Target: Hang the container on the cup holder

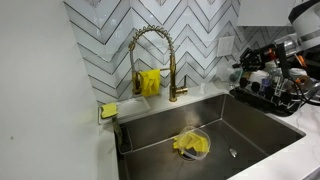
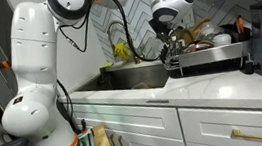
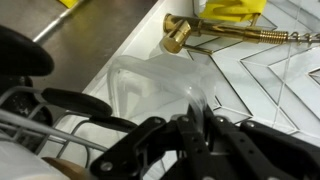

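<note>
Your gripper (image 3: pixel 198 123) pinches the container (image 3: pixel 145 85) by its rim; it hangs just ahead of the fingertips. Carry step. Next: tip its mouth over the cup holder peg (image 3: pixel 70 100) beside the hand, lower, release.

Sink basin (image 1: pixel 250 125) open; faucet (image 1: pixel 176 80) behind, crowded dish rack (image 2: pixel 210 58) beside.

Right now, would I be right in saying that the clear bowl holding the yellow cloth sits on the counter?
No: the clear bowl holding the yellow cloth sits down in the sink basin instead, as an exterior view shows.
</note>
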### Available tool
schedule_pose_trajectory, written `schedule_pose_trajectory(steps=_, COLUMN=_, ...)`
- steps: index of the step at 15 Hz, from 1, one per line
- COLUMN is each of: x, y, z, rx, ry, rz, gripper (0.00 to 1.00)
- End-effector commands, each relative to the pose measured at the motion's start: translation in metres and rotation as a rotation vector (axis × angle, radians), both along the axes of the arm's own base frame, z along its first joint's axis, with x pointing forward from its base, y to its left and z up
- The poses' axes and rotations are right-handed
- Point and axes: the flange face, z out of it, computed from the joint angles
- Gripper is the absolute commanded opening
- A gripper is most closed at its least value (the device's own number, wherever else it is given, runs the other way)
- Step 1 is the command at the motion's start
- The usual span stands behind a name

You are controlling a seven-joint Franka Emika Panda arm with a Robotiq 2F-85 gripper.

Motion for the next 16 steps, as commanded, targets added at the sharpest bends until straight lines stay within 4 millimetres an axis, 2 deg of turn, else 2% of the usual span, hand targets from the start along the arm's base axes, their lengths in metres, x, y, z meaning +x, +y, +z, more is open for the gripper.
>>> schedule_pose_trajectory(steps=1, x=-0.007, y=-0.009, z=-0.003, rx=-0.106, ry=0.030, rz=-0.074, gripper=0.01)
schedule_pose_trajectory(steps=10, x=-0.019, y=-0.008, z=-0.005, rx=-0.359, ry=0.196, rz=-0.162, gripper=0.01)
schedule_pose_trajectory(steps=14, x=-0.019, y=-0.004, z=-0.005, rx=-0.398, ry=0.218, rz=-0.176, gripper=0.01)
schedule_pose_trajectory(steps=15, x=-0.019, y=-0.003, z=-0.005, rx=-0.404, ry=0.221, rz=-0.178, gripper=0.13)
schedule_pose_trajectory(steps=16, x=-0.019, y=-0.003, z=-0.004, rx=-0.408, ry=0.223, rz=-0.183, gripper=0.31)
